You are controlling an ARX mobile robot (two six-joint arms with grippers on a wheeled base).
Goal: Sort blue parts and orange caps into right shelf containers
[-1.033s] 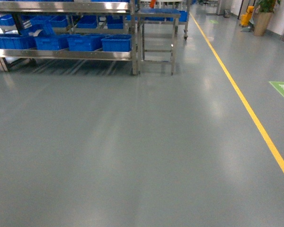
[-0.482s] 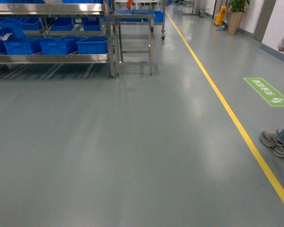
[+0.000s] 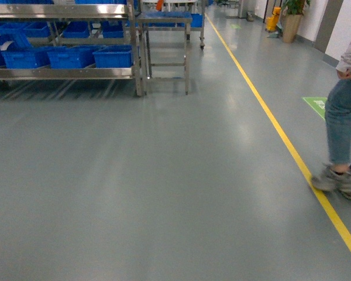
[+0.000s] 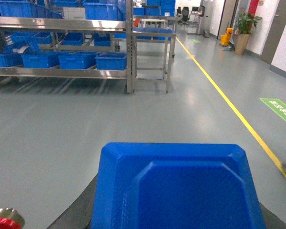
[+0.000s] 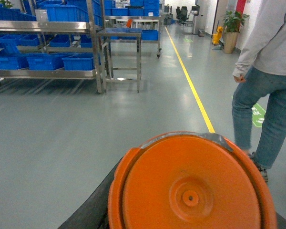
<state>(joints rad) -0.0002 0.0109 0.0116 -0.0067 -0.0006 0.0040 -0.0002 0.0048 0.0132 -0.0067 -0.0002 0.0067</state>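
A big bright blue part [image 4: 181, 191] fills the bottom of the left wrist view, held up close to the camera above the floor; my left gripper's fingers are hidden behind it. An orange cap [image 5: 190, 186], round with a small centre hole, fills the bottom of the right wrist view in the same way and hides my right gripper's fingers. Blue ribbed crates [image 3: 112, 57] stand on a steel shelf rack [image 3: 64, 72] far ahead on the left, and the crates [image 4: 110, 61] show in the left wrist view too. Neither gripper shows in the head view.
A person in jeans [image 3: 342, 117] walks on the yellow floor line [image 3: 281, 134] at the right. A small steel table [image 3: 165, 50] stands beside the rack. A potted plant [image 3: 292, 17] is far back. A red knob [image 4: 5, 222] sits at the left wrist view's bottom corner.
The head view swung right, so the rack slid left. A person stepped in from the right and now stands on the yellow line.
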